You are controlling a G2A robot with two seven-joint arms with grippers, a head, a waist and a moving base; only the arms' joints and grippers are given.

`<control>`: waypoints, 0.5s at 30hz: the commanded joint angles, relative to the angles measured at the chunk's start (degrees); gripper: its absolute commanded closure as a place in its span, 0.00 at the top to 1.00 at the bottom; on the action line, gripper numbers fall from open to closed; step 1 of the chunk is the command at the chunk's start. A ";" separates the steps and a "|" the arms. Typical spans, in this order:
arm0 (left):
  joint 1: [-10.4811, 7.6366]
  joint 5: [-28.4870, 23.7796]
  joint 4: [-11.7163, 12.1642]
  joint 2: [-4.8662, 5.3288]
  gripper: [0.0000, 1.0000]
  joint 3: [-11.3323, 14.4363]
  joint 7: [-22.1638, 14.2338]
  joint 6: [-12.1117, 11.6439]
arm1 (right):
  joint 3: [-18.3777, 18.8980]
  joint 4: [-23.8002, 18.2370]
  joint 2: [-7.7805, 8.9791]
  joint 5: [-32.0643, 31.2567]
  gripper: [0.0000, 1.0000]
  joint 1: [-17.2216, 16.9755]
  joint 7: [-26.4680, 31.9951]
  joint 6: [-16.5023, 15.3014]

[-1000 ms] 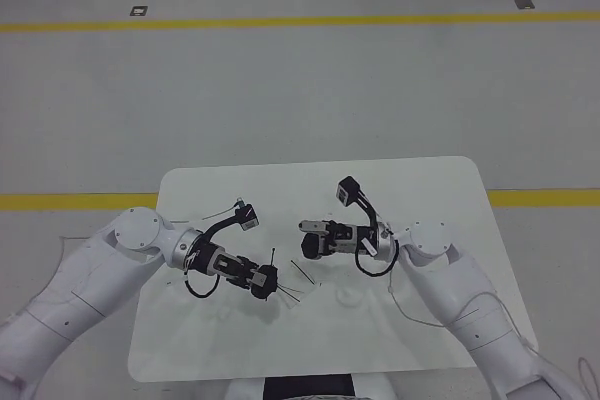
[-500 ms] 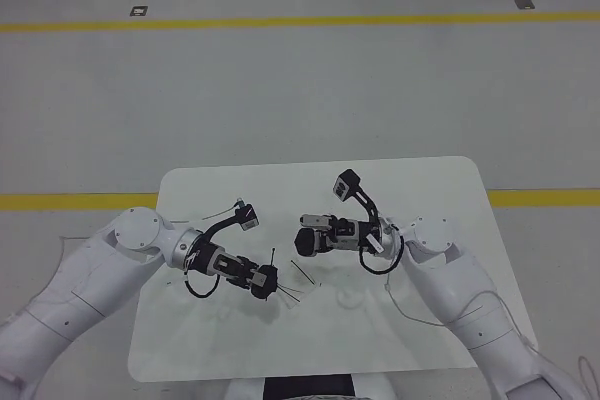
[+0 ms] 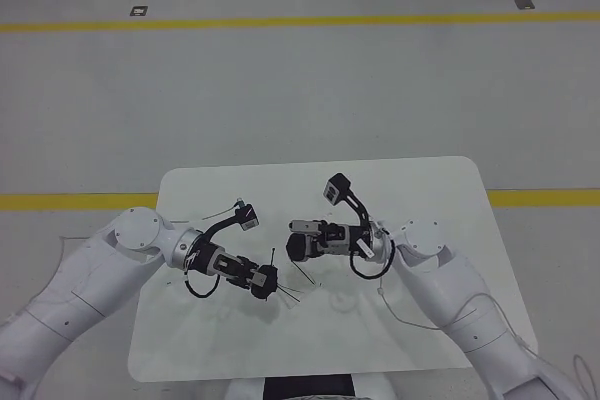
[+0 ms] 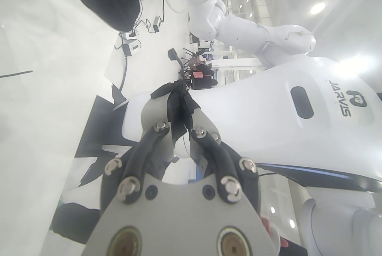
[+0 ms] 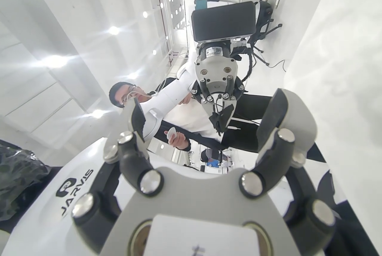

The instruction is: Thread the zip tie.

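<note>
Two sets of fingers face each other above the white rounded bench [image 3: 430, 190]. Our left fingers [image 4: 206, 122] are pinched tight on the thin black plastic zip tie [image 4: 172, 54], whose narrow strap juts past the tips to what looks like a small blocky head (all of it in the air, off the bench). Our right fingers [image 5: 298, 116] gape wide, holding nothing. We judge the tie light, springy and slick, so we would take it close to our left fingers, where it wobbles least.
</note>
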 commanded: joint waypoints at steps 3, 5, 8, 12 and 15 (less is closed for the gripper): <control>0.00 0.00 0.00 0.00 0.00 0.00 0.00 0.00 | -0.07 0.14 -0.02 0.41 1.00 -0.02 0.06 -0.12; 0.00 0.00 0.00 0.00 0.00 0.00 0.00 0.00 | -0.07 0.14 -0.02 0.41 1.00 -0.02 0.06 -0.12; 0.00 0.00 0.00 0.00 0.00 0.00 0.00 0.00 | -0.07 0.14 -0.02 0.41 1.00 -0.02 0.06 -0.12; 0.00 0.00 0.00 0.00 0.00 0.00 0.00 0.00 | -0.53 -0.85 -0.03 -0.59 1.00 -0.21 -0.92 0.32; 0.00 0.00 0.00 0.00 0.00 0.00 0.00 0.00 | -0.73 -0.92 -0.02 -1.01 1.00 0.03 -0.83 0.20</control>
